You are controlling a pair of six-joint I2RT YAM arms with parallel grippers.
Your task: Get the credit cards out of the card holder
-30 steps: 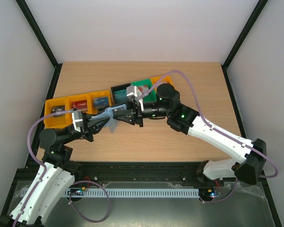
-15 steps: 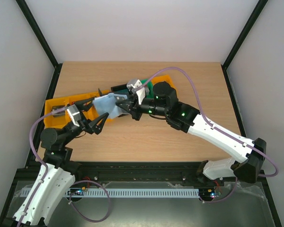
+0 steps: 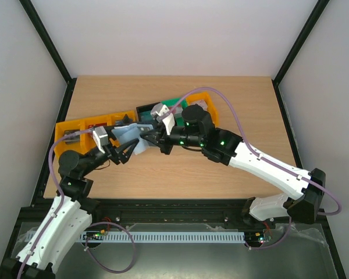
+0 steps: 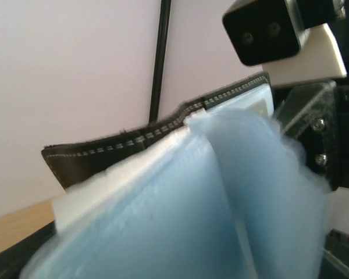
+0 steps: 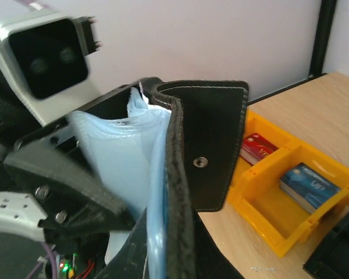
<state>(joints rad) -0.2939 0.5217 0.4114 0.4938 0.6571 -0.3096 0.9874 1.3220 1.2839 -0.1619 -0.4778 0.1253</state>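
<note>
The black card holder (image 5: 206, 145) hangs open above the table, its snap tab facing the right wrist camera. My right gripper (image 3: 153, 137) is shut on its black cover. The pale blue inner pockets (image 3: 130, 137) fan out to the left and fill the left wrist view (image 4: 209, 197). My left gripper (image 3: 125, 152) stands open with its fingers on either side of the pockets' lower edge. One dark finger (image 5: 64, 180) of it shows beside the pockets. A red card pack (image 5: 256, 149) and a blue one (image 5: 308, 185) lie in orange bin compartments. Cards inside the pockets cannot be made out.
A row of orange bins (image 3: 75, 132) stands at the back left of the table. A black bin (image 3: 144, 111), a green bin (image 3: 175, 104) and another orange bin (image 3: 205, 100) stand behind the two grippers. Black frame posts rise at the table's corners.
My left gripper let go of the pockets, opened wide and drew back, then came in again toward the pockets with its jaws narrower. My right gripper closed on the holder.
</note>
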